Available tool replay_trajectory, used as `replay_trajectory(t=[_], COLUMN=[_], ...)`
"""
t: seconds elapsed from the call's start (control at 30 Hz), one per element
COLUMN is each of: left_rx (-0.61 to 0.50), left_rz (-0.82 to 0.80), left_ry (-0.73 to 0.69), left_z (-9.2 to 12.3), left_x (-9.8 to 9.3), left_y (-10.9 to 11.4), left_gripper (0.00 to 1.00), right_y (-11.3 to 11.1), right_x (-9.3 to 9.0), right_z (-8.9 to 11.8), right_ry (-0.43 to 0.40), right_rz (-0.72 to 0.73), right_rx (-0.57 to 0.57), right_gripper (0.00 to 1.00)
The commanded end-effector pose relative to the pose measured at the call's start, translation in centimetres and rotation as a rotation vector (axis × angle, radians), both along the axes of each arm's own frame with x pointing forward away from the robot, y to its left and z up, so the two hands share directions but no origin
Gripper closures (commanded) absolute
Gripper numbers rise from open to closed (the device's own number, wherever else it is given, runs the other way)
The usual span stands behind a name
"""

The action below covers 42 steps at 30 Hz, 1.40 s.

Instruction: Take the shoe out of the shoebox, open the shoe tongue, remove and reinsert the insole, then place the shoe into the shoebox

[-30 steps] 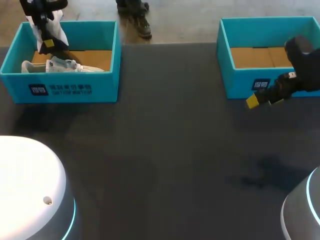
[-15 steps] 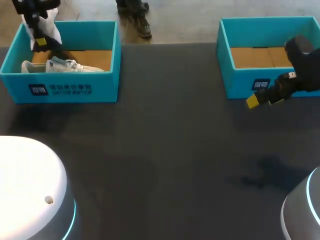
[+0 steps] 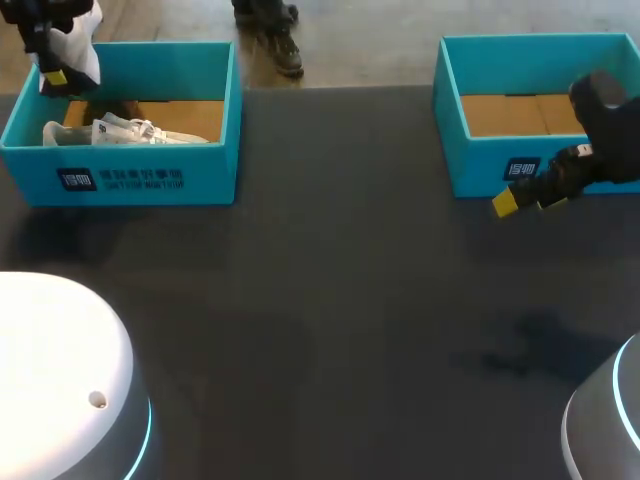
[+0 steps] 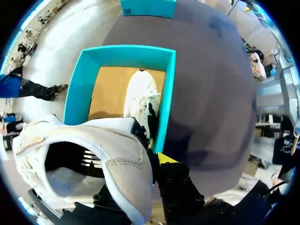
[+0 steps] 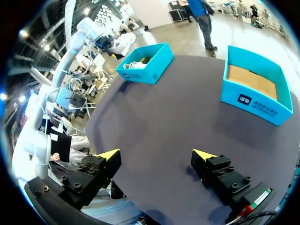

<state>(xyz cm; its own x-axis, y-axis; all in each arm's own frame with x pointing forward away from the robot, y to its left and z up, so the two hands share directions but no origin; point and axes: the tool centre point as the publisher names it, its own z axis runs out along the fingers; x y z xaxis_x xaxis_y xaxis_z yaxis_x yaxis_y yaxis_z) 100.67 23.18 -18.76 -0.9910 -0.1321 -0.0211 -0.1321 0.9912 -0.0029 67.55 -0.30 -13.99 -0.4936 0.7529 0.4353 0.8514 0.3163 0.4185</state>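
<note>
Jaws on the left clamped a white suede sneaker [image 4: 117, 173] above the teal cardboard shoebox [image 3: 150, 180] holding another white sneaker [image 3: 125, 130]; right jaws gaped.

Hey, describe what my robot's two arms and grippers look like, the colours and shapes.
The left gripper and right gripper have blocky black fingers studded with bolt heads, ending in bright yellow wedge tips. The wrist of the right arm is dark and rounded. The left arm shows a smooth white domed housing with a glowing cyan ring, as does the right.
</note>
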Motion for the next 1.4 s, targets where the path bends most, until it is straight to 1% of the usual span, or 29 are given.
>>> replay_trajectory(t=[0.03, 0.07, 0.13, 0.17, 0.2, 0.27, 0.3, 0.37, 0.47, 0.6, 0.63, 0.7, 0.77, 0.83, 0.9, 1.0, 1.03, 1.4], left_rx=[-0.001, 0.032, 0.037, 0.052, 0.063, 0.089, 0.102, 0.141, 0.187, 0.216, 0.231, 0.244, 0.264, 0.268, 0.256, 0.228, 0.230, 0.234], left_rz=[-0.142, -0.175, -0.221, -0.284, -0.301, -0.410, -0.438, -0.564, -0.706, -0.846, -0.918, -0.993, -1.102, -1.213, -1.282, -1.367, -1.373, -1.364], left_ry=[0.004, -0.002, 0.009, 0.030, 0.018, 0.030, 0.045, 0.071, 0.095, 0.100, 0.097, 0.093, 0.078, 0.061, 0.063, 0.071, 0.065, 0.060], left_z=[0.0, 0.0, 0.0, 0.2, 0.2, 0.4, 0.4, 0.5, 0.5, 0.6, 0.8, 1.1, 1.3, 1.6, 1.7, 1.8, 1.9, 1.9], left_x=[0.5, 0.7, 1.1, 1.4, 1.6, 1.9, 2.1, 2.4, 2.6, 2.9, 3.0, 3.1, 3.1, 3.2, 3.6, 3.9, 4.0, 4.1], left_y=[1.3, 1.6, 2.1, 2.4, 2.6, 3.3, 3.4, 4.0, 4.5, 5.2, 5.6, 6.1, 6.7, 7.2, 7.5, 7.5, 7.5, 7.6], left_gripper=[1.00, 1.00, 1.00, 1.00, 1.00, 1.00, 1.00, 1.00, 1.00, 1.00, 1.00, 1.00, 1.00, 1.00, 1.00, 1.00, 1.00, 1.00], right_y=[0.1, 0.1, 0.1, 0.1, 0.1, 0.1, 0.1, 0.1, 0.1, 0.1, 0.1, 0.1, 0.1, 0.1, 0.1, 0.1, 0.1, 0.1], right_x=[0.2, 0.2, 0.2, 0.2, 0.2, 0.2, 0.2, 0.2, 0.2, 0.2, 0.2, 0.2, 0.2, 0.2, 0.2, 0.2, 0.2, 0.2], right_z=[0.0, 0.0, 0.0, 0.0, 0.0, 0.0, 0.0, 0.0, 0.0, 0.0, 0.0, 0.0, 0.0, 0.0, 0.0, 0.0, 0.0, 0.0], right_ry=[0.004, 0.004, 0.004, 0.004, 0.004, 0.004, 0.004, 0.004, 0.004, 0.004, 0.004, 0.004, 0.004, 0.004, 0.004, 0.004, 0.004, 0.004], right_rz=[0.002, 0.002, 0.002, 0.002, 0.002, 0.002, 0.002, 0.002, 0.002, 0.002, 0.002, 0.002, 0.002, 0.002, 0.002, 0.002, 0.002, 0.002], right_rx=[-0.002, -0.002, -0.002, -0.002, -0.002, -0.002, -0.002, -0.002, -0.002, -0.002, -0.002, -0.002, -0.002, -0.002, -0.002, -0.002, -0.002, -0.002], right_gripper=[0.00, 0.00, 0.00, 0.00, 0.00, 0.00, 0.00, 0.00, 0.00, 0.00, 0.00, 0.00, 0.00, 0.00, 0.00, 0.00, 0.00, 0.00])
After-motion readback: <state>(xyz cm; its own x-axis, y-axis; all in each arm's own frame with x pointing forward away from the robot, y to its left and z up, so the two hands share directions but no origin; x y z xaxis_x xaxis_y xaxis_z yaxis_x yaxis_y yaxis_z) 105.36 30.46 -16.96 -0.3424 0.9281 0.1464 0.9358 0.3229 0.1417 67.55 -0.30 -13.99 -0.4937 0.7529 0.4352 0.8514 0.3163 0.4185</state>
